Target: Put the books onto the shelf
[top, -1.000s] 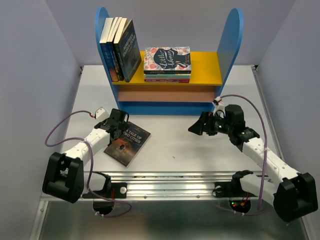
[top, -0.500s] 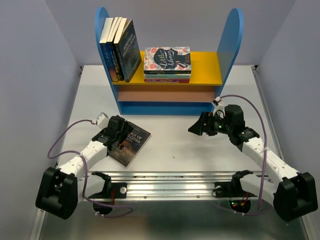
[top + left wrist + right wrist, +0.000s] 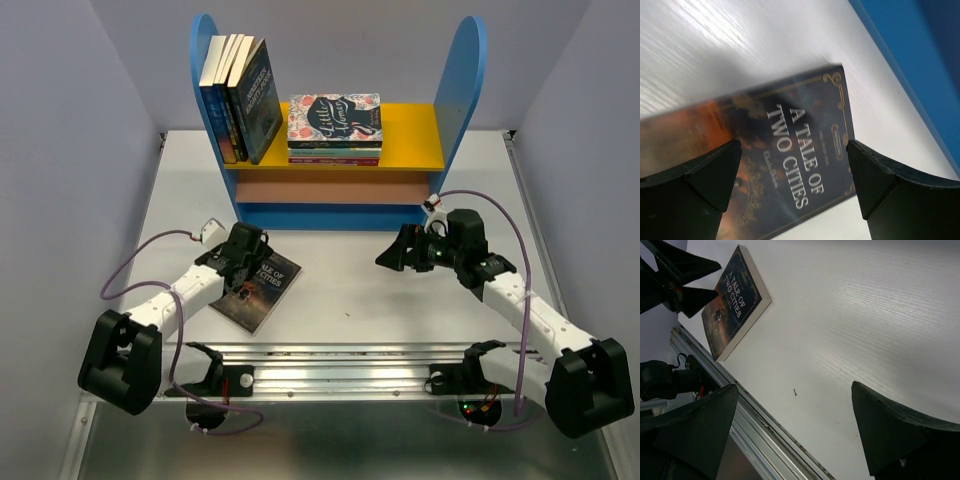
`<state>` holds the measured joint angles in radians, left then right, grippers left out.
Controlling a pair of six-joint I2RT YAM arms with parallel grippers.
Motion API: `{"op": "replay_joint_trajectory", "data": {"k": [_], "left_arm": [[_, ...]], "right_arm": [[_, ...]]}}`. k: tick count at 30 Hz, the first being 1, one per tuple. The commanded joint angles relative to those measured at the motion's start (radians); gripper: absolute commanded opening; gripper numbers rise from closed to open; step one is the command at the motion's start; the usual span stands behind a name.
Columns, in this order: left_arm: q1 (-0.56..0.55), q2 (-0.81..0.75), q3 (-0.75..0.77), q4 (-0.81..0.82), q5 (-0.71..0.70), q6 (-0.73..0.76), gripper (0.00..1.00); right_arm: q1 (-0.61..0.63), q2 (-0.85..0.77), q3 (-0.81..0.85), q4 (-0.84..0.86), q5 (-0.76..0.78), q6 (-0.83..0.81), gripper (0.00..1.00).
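Hovering wide open and empty over the flat book: left end effector.

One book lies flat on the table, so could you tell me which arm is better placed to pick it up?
Left, probably: the left pincer, open, hangs over the book; the right pincer, also open, sits well off to the side.

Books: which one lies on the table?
A Tale of Two Cities, flat on the table beneath the open left tool; the upright books and the stack sit on the shelf.
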<state>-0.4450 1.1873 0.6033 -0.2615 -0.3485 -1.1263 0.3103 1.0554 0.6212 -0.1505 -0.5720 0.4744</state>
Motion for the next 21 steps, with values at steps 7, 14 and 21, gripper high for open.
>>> {"op": "replay_joint_trajectory", "data": {"k": [7, 14, 21], "left_arm": [[0.176, 0.129, 0.075, -0.004, -0.112, 0.083, 0.99], [0.178, 0.129, 0.037, 0.027, 0.011, 0.091, 0.99], [0.042, 0.057, -0.066, 0.054, 0.132, -0.044, 0.99]], "right_arm": [[0.010, -0.020, 0.005, 0.003, 0.009, -0.022, 1.00], [0.010, -0.029, 0.002, 0.006, 0.014, -0.020, 1.00], [0.019, -0.011, -0.021, 0.032, -0.020, 0.000, 1.00]]}}
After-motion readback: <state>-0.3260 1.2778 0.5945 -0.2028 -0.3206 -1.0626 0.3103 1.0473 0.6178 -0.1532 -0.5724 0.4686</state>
